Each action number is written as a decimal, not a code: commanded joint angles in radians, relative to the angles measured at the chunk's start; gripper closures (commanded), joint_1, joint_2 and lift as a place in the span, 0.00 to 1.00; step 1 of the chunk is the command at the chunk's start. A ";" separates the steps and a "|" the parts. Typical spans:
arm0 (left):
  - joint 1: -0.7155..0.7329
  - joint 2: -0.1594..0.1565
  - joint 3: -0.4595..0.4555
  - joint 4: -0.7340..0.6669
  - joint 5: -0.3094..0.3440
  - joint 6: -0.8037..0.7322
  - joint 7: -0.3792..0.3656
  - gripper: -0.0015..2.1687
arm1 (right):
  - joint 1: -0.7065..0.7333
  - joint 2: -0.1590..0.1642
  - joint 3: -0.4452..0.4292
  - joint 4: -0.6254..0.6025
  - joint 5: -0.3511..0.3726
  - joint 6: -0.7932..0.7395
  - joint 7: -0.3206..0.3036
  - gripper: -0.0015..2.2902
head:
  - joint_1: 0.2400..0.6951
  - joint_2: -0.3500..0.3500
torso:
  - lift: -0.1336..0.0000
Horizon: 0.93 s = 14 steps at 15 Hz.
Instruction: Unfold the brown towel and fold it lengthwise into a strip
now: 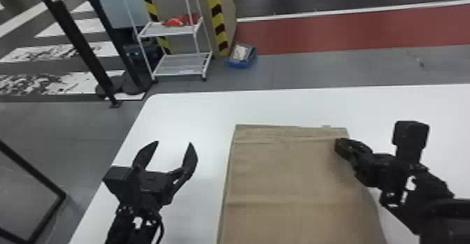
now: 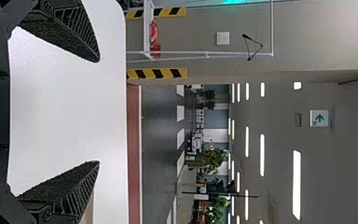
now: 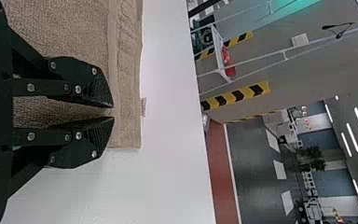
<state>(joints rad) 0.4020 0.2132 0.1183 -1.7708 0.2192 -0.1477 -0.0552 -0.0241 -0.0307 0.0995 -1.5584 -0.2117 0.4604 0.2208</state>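
Left of the towel, my left gripper (image 1: 174, 144) stands wide open over the white table, nothing between its fingers. In its wrist view the left gripper (image 2: 99, 112) has its two fingers far apart. The brown towel (image 1: 279, 177) lies spread as a long rectangle, with a band across its far end and slight creases. At its right edge near the far corner is my right gripper (image 1: 340, 149). The right wrist view has the right gripper (image 3: 113, 113) slightly open over the towel (image 3: 126, 84) beside the banded end, tips close together with cloth between them.
The white table (image 1: 189, 110) extends past the towel's far end and on both sides. Beyond its far edge stand a white wire shelf (image 1: 182, 65) and a blue bin (image 1: 241, 56) on the floor. Black posts (image 1: 80, 47) rise at the far left.
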 commanded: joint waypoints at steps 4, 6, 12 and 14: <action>0.003 -0.002 0.004 0.002 0.000 0.000 0.000 0.05 | -0.008 0.000 -0.007 0.000 -0.005 0.021 -0.003 0.53 | 1.00 0.83 | 0.07; 0.003 -0.002 0.004 0.002 0.000 0.000 0.000 0.05 | 0.003 0.002 -0.017 0.000 -0.012 0.005 -0.003 0.36 | 1.00 0.83 | 0.07; 0.005 -0.002 0.006 0.002 0.000 -0.003 0.000 0.05 | -0.010 0.002 -0.007 0.003 0.000 0.024 -0.003 0.34 | 1.00 0.83 | 0.07; 0.006 -0.002 0.006 0.002 0.000 -0.003 0.000 0.05 | -0.013 0.002 -0.007 0.004 0.002 0.030 -0.003 0.43 | 1.00 0.83 | 0.07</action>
<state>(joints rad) 0.4065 0.2117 0.1240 -1.7691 0.2193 -0.1506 -0.0551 -0.0342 -0.0284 0.0915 -1.5558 -0.2116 0.4866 0.2178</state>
